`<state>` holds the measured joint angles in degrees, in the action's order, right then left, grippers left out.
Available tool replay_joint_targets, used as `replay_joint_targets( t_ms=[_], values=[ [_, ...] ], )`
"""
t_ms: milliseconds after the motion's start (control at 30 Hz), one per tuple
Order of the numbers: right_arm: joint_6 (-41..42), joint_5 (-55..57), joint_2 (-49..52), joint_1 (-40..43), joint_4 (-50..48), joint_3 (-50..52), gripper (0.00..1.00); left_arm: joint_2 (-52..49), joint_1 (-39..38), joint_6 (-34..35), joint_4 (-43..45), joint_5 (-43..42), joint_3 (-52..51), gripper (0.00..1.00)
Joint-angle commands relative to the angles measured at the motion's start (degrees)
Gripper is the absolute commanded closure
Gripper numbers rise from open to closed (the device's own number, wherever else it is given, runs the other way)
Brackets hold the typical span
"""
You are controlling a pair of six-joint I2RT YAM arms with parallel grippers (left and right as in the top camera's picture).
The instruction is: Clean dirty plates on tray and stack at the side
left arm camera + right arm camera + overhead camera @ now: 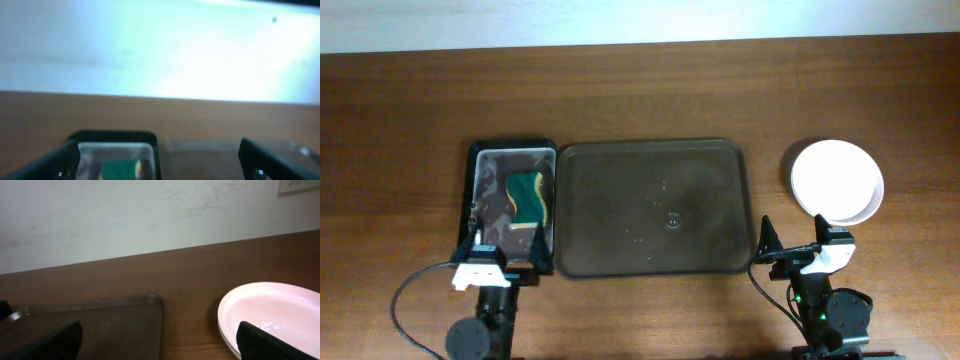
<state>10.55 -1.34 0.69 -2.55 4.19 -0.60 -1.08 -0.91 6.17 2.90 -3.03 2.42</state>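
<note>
**Both my grippers spread, plates stacked off the tray**

Fingers [50,342] of my right gripper [800,240] fill the low corners of its wrist view, set wide apart with nothing between them. My left gripper [507,250] is the same: jaws wide apart, holding nothing. Plates [837,180] sit in a stack on the table [410,110] right of the tray [610,220], near it but not touching, just ahead of my right gripper. Top plate reads white overhead and pinkish in the wrist view, with a lower rim showing under it; can't count the stack. Tray lies flat mid-table, carrying only faint specks and a small mark near its middle, too small to read. Black tray [513,147] lies just left of it, its long side nearly touching the other's short side, with a green sponge [527,195] with a yellow edge inside. My left gripper hangs over that black tray's near end. Wall [125,215] is behind; a frame corner [299,186] shows top right, any writing too blurred to read.
</note>
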Motion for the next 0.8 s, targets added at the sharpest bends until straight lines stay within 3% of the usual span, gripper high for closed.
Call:
replay_joint_targets(
  t_ms=[0,100,767],
  values=[
    [0.04,-0.09,-0.48,0.33,0.22,0.28,0.01,0.81,-0.59,-7.52,1.49,5.84,-1.9,0.01],
    [0.04,-0.09,-0.48,0.33,0.22,0.28,0.01,0.81,-0.59,-7.76,-7.69,4.72,-1.9,0.01],
    [0.04,-0.09,-0.48,0.33,0.22,0.28,0.01,0.79,-0.59,-7.74,-7.67,4.31,-1.9,0.01]
  ],
)
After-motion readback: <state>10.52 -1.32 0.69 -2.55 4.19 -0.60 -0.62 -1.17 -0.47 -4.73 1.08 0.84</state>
